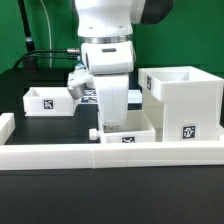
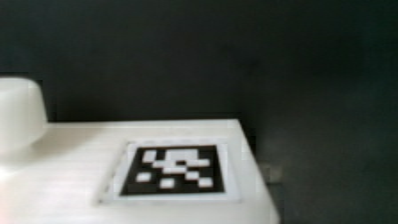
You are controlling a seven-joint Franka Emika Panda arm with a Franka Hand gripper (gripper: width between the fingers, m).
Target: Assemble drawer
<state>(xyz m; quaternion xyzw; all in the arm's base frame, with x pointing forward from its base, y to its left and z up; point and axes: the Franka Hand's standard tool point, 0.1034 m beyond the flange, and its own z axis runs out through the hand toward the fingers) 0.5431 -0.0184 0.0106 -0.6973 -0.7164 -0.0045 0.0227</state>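
Note:
A small white knobbed tray (image 1: 126,134) with a square tag on its front face sits just behind the front border wall, its knob (image 1: 93,131) toward the exterior view's left. My gripper (image 1: 112,120) stands straight down on this tray, and its fingertips are hidden against the tray. In the wrist view the tray's tagged face (image 2: 178,172) fills the lower part, very close and blurred, with a white rounded part (image 2: 16,115) beside it. The tall casing (image 1: 182,98) stands at the exterior view's right. A second tray (image 1: 48,100) lies at the left.
The long low white border wall (image 1: 60,153) runs along the front and up the exterior view's left side. The marker board (image 1: 88,96) lies behind my gripper. Black cables hang at the back left. The table is black.

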